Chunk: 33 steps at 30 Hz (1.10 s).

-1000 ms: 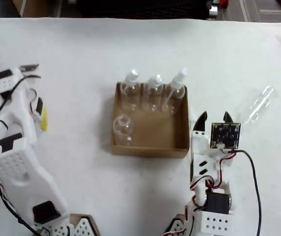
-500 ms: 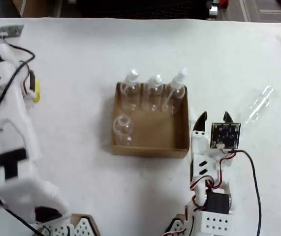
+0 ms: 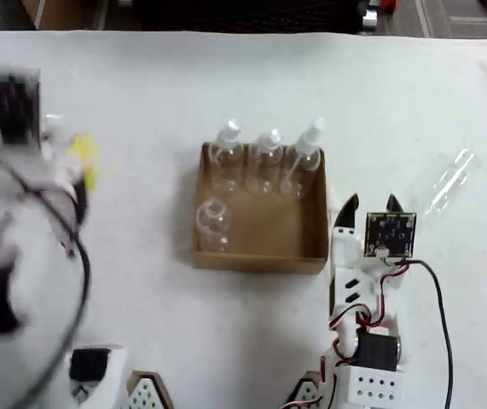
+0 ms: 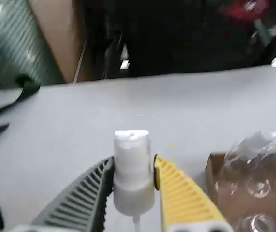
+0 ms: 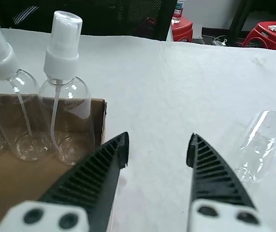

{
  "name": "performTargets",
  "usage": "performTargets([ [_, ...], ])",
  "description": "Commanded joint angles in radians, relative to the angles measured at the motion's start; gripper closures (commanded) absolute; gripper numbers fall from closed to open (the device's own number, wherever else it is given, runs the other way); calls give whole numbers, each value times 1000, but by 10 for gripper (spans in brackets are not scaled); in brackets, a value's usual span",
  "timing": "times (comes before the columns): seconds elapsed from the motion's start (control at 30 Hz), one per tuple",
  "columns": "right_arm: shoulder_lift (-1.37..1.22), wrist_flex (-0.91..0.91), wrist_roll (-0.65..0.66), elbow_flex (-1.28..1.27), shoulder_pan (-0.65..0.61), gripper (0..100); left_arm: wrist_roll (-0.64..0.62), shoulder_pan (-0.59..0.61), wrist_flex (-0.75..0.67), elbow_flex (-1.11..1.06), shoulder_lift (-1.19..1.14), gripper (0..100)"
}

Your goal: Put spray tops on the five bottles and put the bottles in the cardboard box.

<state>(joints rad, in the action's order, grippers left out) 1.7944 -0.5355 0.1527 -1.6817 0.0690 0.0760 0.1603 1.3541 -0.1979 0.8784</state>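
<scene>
At the left, the left gripper [image 4: 133, 165] is clamped on a white spray top [image 4: 132, 145], held upright between its grey and yellow fingers, well left of the cardboard box [image 3: 260, 259]. The box, at centre, holds three capped bottles [image 3: 266, 158] along its far wall and one uncapped bottle [image 3: 211, 223] at its near left. Just right of the box, the right gripper [image 3: 372, 202] sits with jaws apart and nothing between them. A fifth bottle [image 3: 450, 181] lies on its side farther right on the table [image 3: 141, 85], apart from that gripper.

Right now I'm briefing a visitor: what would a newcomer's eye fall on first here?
The cardboard box at mid-table, holding four clear bottles, three capped with spray tops. Next, the left gripper clamped on a white spray top, and one lone bottle lying on the table right of the box, near the open right gripper.
</scene>
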Motion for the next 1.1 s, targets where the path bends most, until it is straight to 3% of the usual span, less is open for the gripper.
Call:
performTargets([
  [0.0, 5, -12, 12, -8, -5, 822, -11, -196, -338, -279, 318, 976],
  [0.17, 5, -12, 12, -8, -5, 822, -23, -374, -485, -296, 372, 976],
  [0.37, 5, -10, 12, -8, 2, 822, -175, -484, -623, -358, 338, 976],
  [0.7, 5, 21, 2, -8, 79, 822, -206, -510, -1218, -867, 344, 976],
  [1.07, 4, 22, 2, -8, 79, 822, -203, -503, -1284, -944, 343, 976],
])
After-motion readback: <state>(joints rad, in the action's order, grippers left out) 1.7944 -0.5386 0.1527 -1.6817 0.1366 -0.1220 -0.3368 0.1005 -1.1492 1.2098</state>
